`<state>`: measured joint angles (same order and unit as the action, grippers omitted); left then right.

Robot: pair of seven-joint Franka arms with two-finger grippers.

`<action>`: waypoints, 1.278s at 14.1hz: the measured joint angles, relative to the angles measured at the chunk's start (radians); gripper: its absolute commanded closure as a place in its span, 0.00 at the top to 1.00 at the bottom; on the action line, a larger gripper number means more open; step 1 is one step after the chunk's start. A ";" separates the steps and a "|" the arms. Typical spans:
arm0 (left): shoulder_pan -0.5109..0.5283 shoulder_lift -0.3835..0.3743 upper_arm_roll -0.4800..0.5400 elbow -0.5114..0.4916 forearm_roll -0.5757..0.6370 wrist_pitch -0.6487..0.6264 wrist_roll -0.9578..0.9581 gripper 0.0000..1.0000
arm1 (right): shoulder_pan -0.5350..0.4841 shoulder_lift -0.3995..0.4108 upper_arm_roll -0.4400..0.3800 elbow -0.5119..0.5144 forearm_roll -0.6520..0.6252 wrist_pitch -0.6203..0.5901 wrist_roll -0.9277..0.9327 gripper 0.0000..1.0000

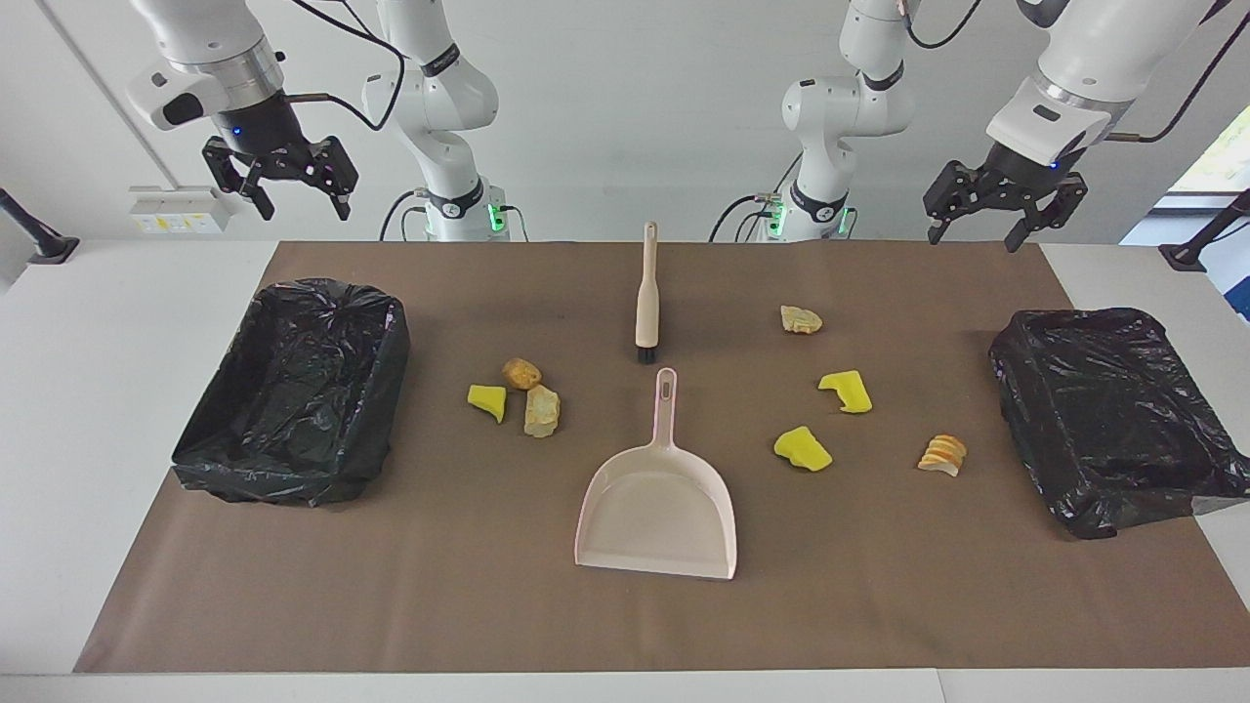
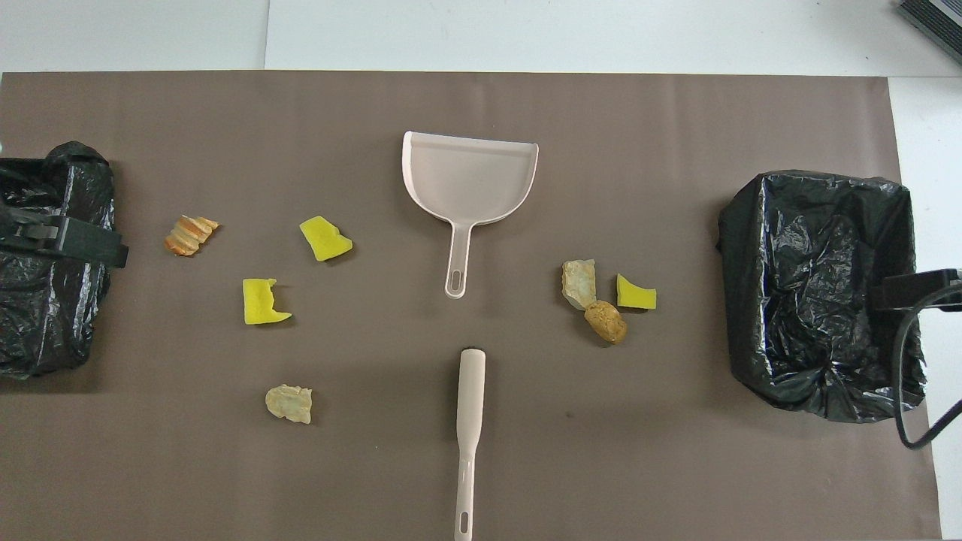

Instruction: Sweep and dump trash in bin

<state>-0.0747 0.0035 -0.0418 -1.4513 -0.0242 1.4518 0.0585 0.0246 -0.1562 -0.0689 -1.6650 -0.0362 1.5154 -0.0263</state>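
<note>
From the facing view, both arms hang raised above the robots' edge of the brown mat (image 1: 293, 605) that covers the counter (image 1: 88, 391). The right pincer (image 1: 290, 195) is over the counter near the bin (image 1: 293, 391) at the right arm's end, its fingers spread wide and holding nothing. The left pincer (image 1: 981, 217) is up near the second bin (image 1: 1113, 420) at the left arm's end, its fingers also wide apart and empty. Both bins are lined with crumpled black bags, and their insides are hard to make out. The brush (image 1: 646, 293) lies nearer the robots than the dustpan (image 1: 656, 498), bristles just short of the dustpan's handle tip. Seven pieces of trash sit loose on the mat: three clustered (image 1: 518, 395) between the dustpan and the right arm's bin, four scattered (image 1: 845, 391) toward the left arm's end.

From the overhead view, the left arm's bin (image 2: 45, 315) is cut off at the frame edge and partly covered by a dark piece of the left arm (image 2: 68, 239). A dark bar and cable (image 2: 921, 289) overlap the other bin (image 2: 812, 293). The brush (image 2: 470, 421) runs out of frame at its handle end. No fingertips show here.
</note>
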 measured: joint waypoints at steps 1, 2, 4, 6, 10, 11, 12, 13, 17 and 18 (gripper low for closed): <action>0.000 0.000 -0.001 0.000 0.000 0.000 0.000 1.00 | 0.000 0.000 0.000 -0.001 -0.008 0.004 0.000 1.00; -0.001 0.000 -0.003 -0.002 0.000 0.005 0.000 1.00 | -0.001 0.000 0.000 -0.002 -0.011 0.010 0.000 1.00; -0.004 -0.003 -0.009 -0.013 0.000 0.029 0.000 1.00 | -0.001 0.000 0.000 -0.002 -0.012 0.012 0.000 1.00; -0.017 -0.015 -0.016 -0.039 -0.001 0.041 -0.001 1.00 | 0.000 0.000 0.003 -0.002 -0.012 0.012 0.000 1.00; -0.127 -0.068 -0.027 -0.192 -0.002 0.146 -0.099 1.00 | 0.008 0.000 0.029 -0.020 -0.008 0.011 0.000 1.00; -0.166 -0.084 -0.030 -0.245 -0.002 0.188 -0.151 1.00 | 0.008 0.000 0.028 -0.025 -0.005 0.010 0.000 1.00; -0.207 -0.099 -0.032 -0.299 -0.002 0.227 -0.206 1.00 | 0.008 0.000 0.028 -0.029 -0.004 0.007 0.000 1.00; -0.244 -0.109 -0.034 -0.343 -0.002 0.256 -0.241 1.00 | 0.008 0.000 0.028 -0.031 -0.004 0.006 0.000 1.00; -0.402 -0.147 -0.036 -0.511 -0.002 0.359 -0.337 1.00 | 0.007 0.000 0.026 -0.043 -0.003 0.005 0.000 1.00; -0.441 -0.159 -0.037 -0.553 -0.002 0.383 -0.363 1.00 | 0.007 0.000 0.025 -0.050 -0.003 0.004 0.000 1.00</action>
<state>-0.5160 -0.1559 -0.0783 -2.0043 -0.0261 1.8347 -0.3040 0.0316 -0.1563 -0.0434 -1.7149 -0.0395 1.5196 -0.0263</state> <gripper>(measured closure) 0.000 0.000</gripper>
